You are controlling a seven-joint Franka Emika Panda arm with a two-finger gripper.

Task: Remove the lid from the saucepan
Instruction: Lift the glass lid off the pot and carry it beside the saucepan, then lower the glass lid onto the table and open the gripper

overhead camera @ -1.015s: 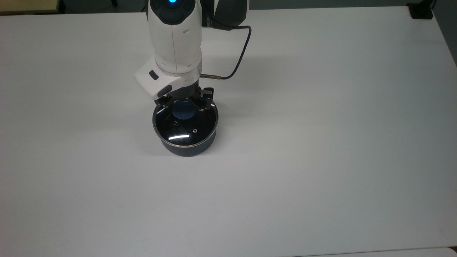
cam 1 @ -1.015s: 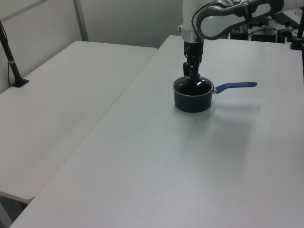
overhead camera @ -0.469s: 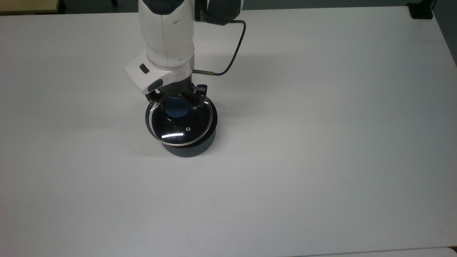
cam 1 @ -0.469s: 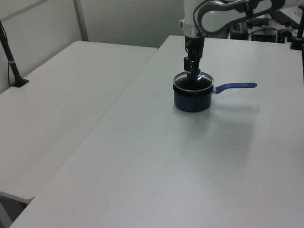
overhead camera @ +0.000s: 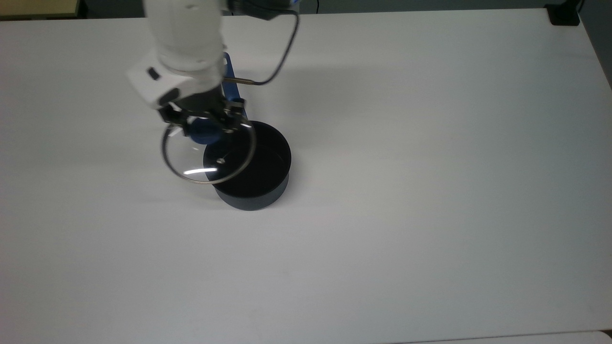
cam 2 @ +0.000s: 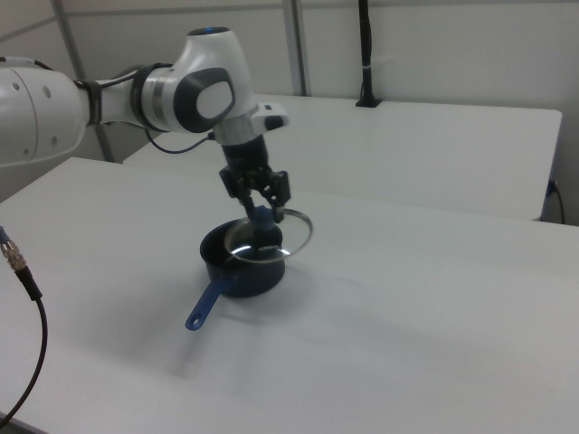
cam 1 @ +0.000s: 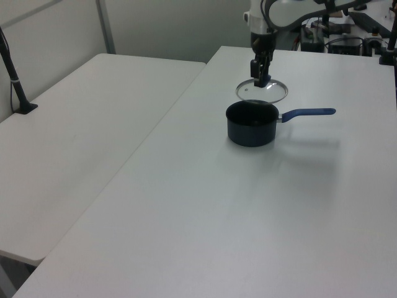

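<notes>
Blue knob [overhead camera: 204, 132] sits clamped between the jaws of the gripper [overhead camera: 205, 125], so the lid [overhead camera: 208, 154] hangs from its centre and stays close to level instead of tipping. The glass disc is in the air, clear of the pan [overhead camera: 251, 165]: in the top view it overlaps the pan's left rim and reaches out over the table [overhead camera: 430, 191]; in the left view it floats above and behind the open pan [cam 1: 251, 123]. The lid faces flat, knob up, steam hole [overhead camera: 220, 161] toward the pan. The pan stands upright, black inside exposed, its handle [cam 1: 307, 113] running along the left view's right, away from the lifted lid.
</notes>
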